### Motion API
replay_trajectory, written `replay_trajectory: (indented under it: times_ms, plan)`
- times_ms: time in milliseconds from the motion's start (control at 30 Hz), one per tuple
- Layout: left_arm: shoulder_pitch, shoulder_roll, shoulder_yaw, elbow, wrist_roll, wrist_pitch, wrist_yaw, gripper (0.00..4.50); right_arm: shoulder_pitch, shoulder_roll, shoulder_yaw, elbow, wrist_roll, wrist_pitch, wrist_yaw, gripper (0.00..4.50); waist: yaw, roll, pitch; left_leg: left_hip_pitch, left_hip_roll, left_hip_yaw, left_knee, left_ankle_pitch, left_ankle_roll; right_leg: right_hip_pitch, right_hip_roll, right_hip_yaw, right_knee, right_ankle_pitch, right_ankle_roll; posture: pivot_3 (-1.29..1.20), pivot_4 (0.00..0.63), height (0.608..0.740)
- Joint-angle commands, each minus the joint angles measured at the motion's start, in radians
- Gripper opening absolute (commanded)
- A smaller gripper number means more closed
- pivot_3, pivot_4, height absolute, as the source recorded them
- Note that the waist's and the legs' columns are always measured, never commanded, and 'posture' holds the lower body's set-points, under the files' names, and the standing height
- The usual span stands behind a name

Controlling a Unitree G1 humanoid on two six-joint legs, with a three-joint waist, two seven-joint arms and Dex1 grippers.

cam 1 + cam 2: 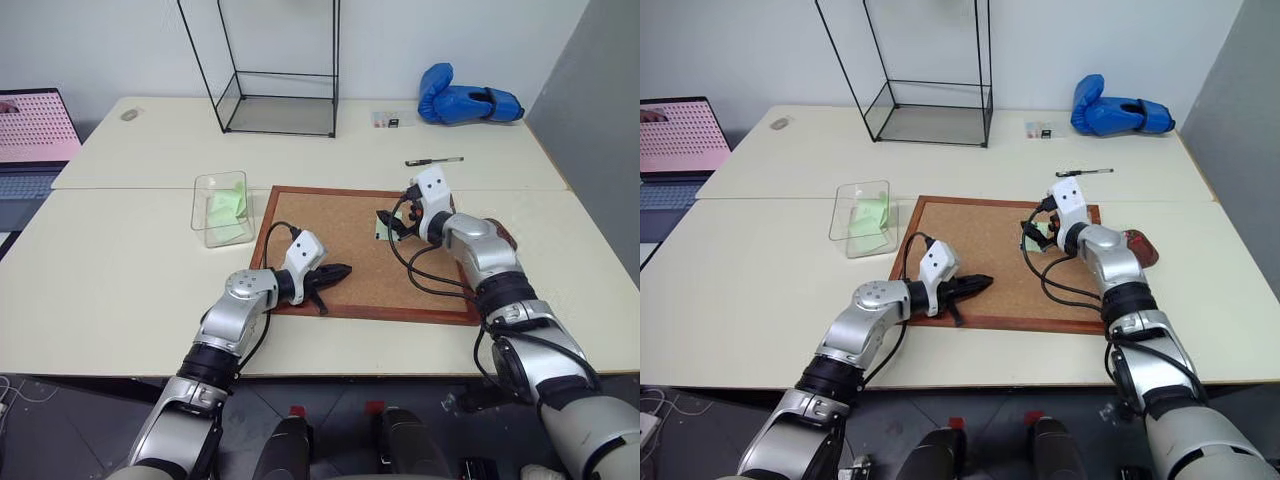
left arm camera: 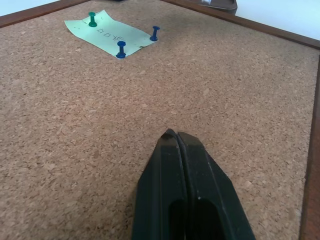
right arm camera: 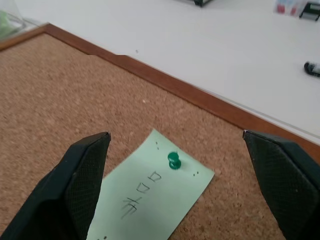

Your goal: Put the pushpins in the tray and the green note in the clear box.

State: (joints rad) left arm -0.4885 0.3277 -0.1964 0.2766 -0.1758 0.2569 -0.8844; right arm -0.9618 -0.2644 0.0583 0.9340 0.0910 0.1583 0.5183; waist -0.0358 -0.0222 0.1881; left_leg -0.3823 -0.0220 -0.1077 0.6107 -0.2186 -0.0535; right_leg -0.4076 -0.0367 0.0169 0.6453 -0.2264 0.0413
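The green note (image 2: 107, 34) lies pinned to the corkboard (image 1: 350, 270) by three pushpins: a green one (image 2: 92, 19) and two blue ones (image 2: 155, 33). My right gripper (image 3: 176, 134) is open just above the note's far end, its fingers standing either side of the green pushpin (image 3: 173, 160). My left gripper (image 1: 340, 272) is shut and empty, low over the board's near left part, pointing toward the note. The clear box (image 1: 222, 208) stands left of the board with green paper inside. The tray (image 1: 1140, 247) peeks out behind my right forearm, right of the board.
A tall black wire-framed glass case (image 1: 280, 70) stands at the back. A blue boxing glove (image 1: 465, 103) lies at the back right, with a pen (image 1: 434, 160) just behind the board. A laptop (image 1: 30, 140) sits at the far left.
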Motion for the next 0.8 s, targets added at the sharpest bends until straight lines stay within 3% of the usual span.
replay_trajectory:
  times_ms: [33, 633, 800]
  plan:
    - [0.03, 0.004, -0.018, -0.026, 0.01, 0.028, -0.004, 0.0, -0.065, 0.006, -0.011, 0.093, -0.03, -0.087, -0.008, 3.55, 0.0, 0.0, 0.0, 0.0, 0.0, 0.0, 0.0, 0.0, 0.0, 0.0, 0.0, 0.0, 0.0, 0.0, 0.0, 0.0, 0.15, 0.74]
    - [0.065, 0.017, -0.012, -0.072, 0.015, 0.063, 0.006, 0.0, -0.113, 0.043, -0.038, 0.225, -0.065, -0.185, -0.028, 0.01, -0.014, 0.0, 0.0, 0.0, 0.0, 0.0, 0.0, 0.0, 0.0, 0.0, 0.0, 0.0, 0.001, 0.0, 0.0, 0.0, 0.15, 0.74]
    - [0.068, 0.026, -0.01, -0.062, 0.019, 0.08, 0.011, 0.0, -0.119, 0.037, -0.051, 0.22, -0.063, -0.193, -0.019, 0.01, -0.015, 0.0, 0.0, 0.0, 0.0, 0.0, 0.0, 0.0, 0.0, 0.0, 0.0, 0.0, 0.001, 0.0, 0.0, 0.0, 0.15, 0.74]
